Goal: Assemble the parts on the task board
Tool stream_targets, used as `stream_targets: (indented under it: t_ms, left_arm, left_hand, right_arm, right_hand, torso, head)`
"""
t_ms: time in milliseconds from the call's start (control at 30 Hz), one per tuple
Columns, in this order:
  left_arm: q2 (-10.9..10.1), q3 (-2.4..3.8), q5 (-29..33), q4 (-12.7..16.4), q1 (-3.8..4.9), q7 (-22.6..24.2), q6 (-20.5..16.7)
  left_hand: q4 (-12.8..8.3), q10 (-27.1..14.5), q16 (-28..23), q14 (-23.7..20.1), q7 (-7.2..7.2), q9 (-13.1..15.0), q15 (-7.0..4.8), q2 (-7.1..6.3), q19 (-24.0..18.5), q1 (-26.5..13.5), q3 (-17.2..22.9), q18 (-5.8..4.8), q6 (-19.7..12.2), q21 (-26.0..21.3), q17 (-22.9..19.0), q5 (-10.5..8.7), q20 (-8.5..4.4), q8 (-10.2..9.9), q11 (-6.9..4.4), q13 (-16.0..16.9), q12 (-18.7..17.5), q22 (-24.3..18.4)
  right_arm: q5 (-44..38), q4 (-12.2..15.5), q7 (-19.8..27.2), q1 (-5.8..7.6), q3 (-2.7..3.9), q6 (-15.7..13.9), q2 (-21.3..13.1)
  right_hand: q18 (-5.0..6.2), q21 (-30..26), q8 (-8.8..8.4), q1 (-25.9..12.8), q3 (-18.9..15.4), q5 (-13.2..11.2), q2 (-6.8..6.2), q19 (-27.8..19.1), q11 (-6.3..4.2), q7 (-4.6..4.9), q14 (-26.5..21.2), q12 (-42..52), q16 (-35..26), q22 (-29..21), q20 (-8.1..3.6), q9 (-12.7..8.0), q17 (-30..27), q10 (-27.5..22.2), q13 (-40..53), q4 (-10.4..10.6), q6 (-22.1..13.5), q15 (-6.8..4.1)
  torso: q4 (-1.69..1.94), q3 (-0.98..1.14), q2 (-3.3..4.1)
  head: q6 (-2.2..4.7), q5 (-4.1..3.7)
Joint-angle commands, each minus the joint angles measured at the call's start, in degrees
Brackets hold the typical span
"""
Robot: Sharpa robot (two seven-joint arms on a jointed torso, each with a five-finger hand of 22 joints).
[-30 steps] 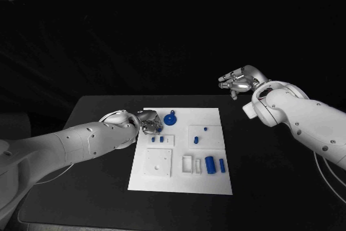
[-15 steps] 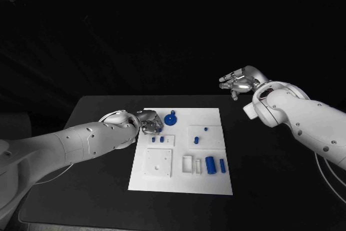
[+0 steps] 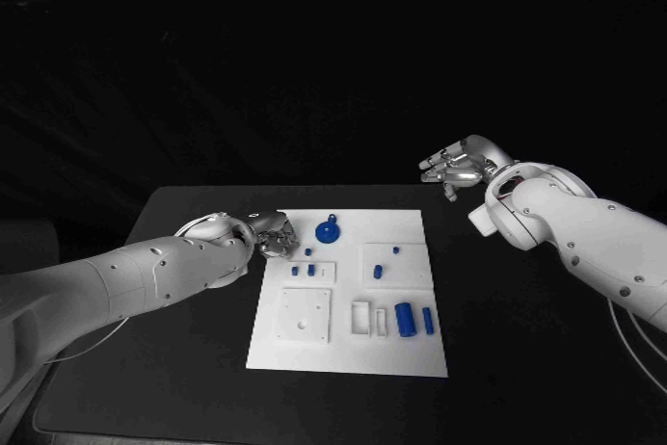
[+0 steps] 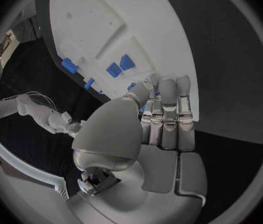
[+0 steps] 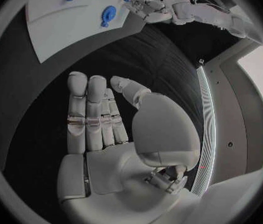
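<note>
The white task board (image 3: 348, 353) lies in the middle of the black table. On it are a round blue part (image 3: 328, 231) near the far edge, two small blue pegs (image 3: 302, 269), three more small blue parts (image 3: 380, 269) and two upright blue blocks (image 3: 405, 318). My left hand (image 3: 274, 236) is low at the board's left edge beside the round part. Its fingers (image 4: 168, 114) are straight and side by side, and I see nothing held. My right hand (image 3: 456, 166) is raised beyond the board's far right corner, its fingers (image 5: 88, 114) side by side and empty.
Raised white square fixtures (image 3: 306, 313) and narrow white slots (image 3: 370, 317) stand on the board's near half. Bare black table (image 3: 528, 368) lies to the right and in front. The right wrist view shows the board (image 5: 56, 20) and the round blue part (image 5: 109, 12) far off.
My left hand has drawn back a little to the left, still at the board's edge. The right hand has sunk slightly. The parts have not moved.
</note>
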Motion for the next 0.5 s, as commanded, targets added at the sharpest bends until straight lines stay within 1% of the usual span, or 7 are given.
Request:
stream_targets:
  t_ms: [33,133,233,267,300,333,500]
  left_arm:
    - [-0.61,0.82,4.62,0.02,0.39,2.26,-4.55]
    - [-1.39,1.71,8.8,0.3,0.88,4.24,-6.68]
    - [-2.44,2.72,14.53,1.27,1.65,6.07,-8.26]
    - [-2.87,3.2,16.65,1.82,1.87,6.45,-8.51]
    - [-3.37,3.71,19.14,2.53,2.07,6.74,-8.68]
    - [-3.83,4.09,21.3,3.24,2.22,6.94,-8.83]
    - [-6.91,5.62,33.84,8.62,3.22,7.79,-8.35]
  left_hand:
    - [-0.13,-1.1,-3.77,-3.05,0.57,0.07,0.52,-0.77,-2.8,0.17,0.49,0.29,0.99,-1.41,-1.63,0.31,0.53,-0.09,0.4,-0.01,-0.06,0.97]
    - [-0.22,-1.85,-11.16,-5.32,0.64,0.05,1.19,-0.91,-6.25,0.49,0.58,-0.18,0.94,-4.56,-4.97,0.36,1.3,-0.15,0.72,-0.03,-0.03,-0.13]
    - [0.11,-2.01,-21.69,-8.32,0.86,0.05,2.58,-0.78,-10.0,-0.03,0.86,-1.12,0.67,-9.51,-9.57,0.36,2.61,-0.15,1.18,-0.05,-0.04,-3.16]
    - [0.32,-2.12,-28.34,-6.59,0.88,0.07,3.08,-0.67,-10.29,-0.33,1.03,-1.14,0.45,-12.49,-12.45,0.21,3.32,-0.1,1.42,-0.1,-0.13,-6.05]
    - [0.42,-1.84,-35.93,-2.26,0.79,0.15,3.22,-0.83,-8.51,-0.31,0.77,-0.77,0.48,-15.24,-15.59,0.07,3.71,0.08,1.27,-0.03,0.08,-9.36]
    - [0.76,-1.63,-39.77,-1.18,0.71,-0.04,3.31,-0.68,-7.68,0.08,-0.32,-1.23,0.75,-16.1,-15.77,0.09,3.36,-0.32,1.17,-0.1,-0.24,-9.87]
    - [1.67,-4.22,-48.47,-2.28,0.9,0.06,5.3,-0.31,-9.62,-1.3,-0.43,-1.31,0.0,-20.31,-15.94,-0.2,5.2,-0.11,2.05,-0.08,-0.12,-13.32]
  right_arm:
    - [-7.51,-0.34,2.2,-0.29,-0.68,3.74,0.15]
    - [-11.58,-0.75,3.02,-0.47,-1.68,4.26,0.38]
    - [-16.17,-1.19,3.44,-0.65,-3.15,4.56,0.68]
    - [-17.78,-1.33,3.41,-0.71,-3.7,4.49,0.81]
    - [-19.51,-1.45,3.27,-0.78,-4.29,4.29,0.95]
    - [-20.89,-1.53,3.09,-0.83,-4.77,4.11,1.08]
    - [-27.92,-1.72,1.13,-1.19,-7.35,3.41,1.88]
  right_hand:
    - [0.75,1.01,0.03,1.01,-0.04,-0.7,0.22,0.03,-0.35,-0.18,0.12,-0.37,0.32,2.87,0.18,0.01,0.14,0.31,-0.07,-0.73,1.04,0.19]
    - [0.66,2.32,-0.03,1.4,-0.22,-1.6,0.64,0.15,-0.49,-0.34,0.44,-0.4,0.51,3.01,0.07,-0.02,0.17,0.68,-0.08,-1.41,1.82,0.1]
    - [0.59,3.64,-0.02,1.4,-0.27,-2.5,0.92,0.14,-0.59,-0.48,0.73,-0.48,0.64,3.11,0.01,-0.03,0.14,1.01,-0.08,-1.95,2.34,0.03]
    - [0.57,3.92,-0.05,1.31,-0.25,-2.72,0.96,0.13,-0.62,-0.49,0.84,-0.49,0.64,3.12,0.0,-0.06,0.09,1.09,-0.09,-2.07,2.45,0.01]
    - [0.57,4.09,-0.04,1.17,-0.23,-2.8,0.96,0.05,-0.62,-0.5,0.9,-0.48,0.59,3.09,-0.01,-0.09,0.01,1.09,-0.09,-2.22,2.44,0.02]
    - [0.57,4.16,-0.06,1.11,-0.24,-3.02,0.95,0.04,-0.62,-0.51,0.95,-0.49,0.6,3.08,0.0,-0.09,-0.01,1.03,-0.09,-2.24,2.4,0.01]
    - [0.63,3.94,-0.12,0.54,0.2,-5.69,0.03,0.1,0.12,-0.34,1.32,-0.52,0.55,2.88,0.29,-0.18,-0.27,-1.84,-0.17,-2.27,1.0,0.44]
  torso:
    - [-0.09,0.02,-0.04]
    - [-0.1,0.09,-0.05]
    - [-0.09,0.08,-0.07]
    - [-0.04,0.06,-0.06]
    - [-0.02,0.07,-0.02]
    - [-0.02,0.09,-0.03]
    - [0.08,0.05,0.0]
  head:
    - [0.45,-0.61]
    - [0.79,-1.27]
    - [0.96,-1.52]
    - [1.01,-1.54]
    - [0.97,-1.5]
    - [0.98,-1.48]
    - [1.13,-1.93]
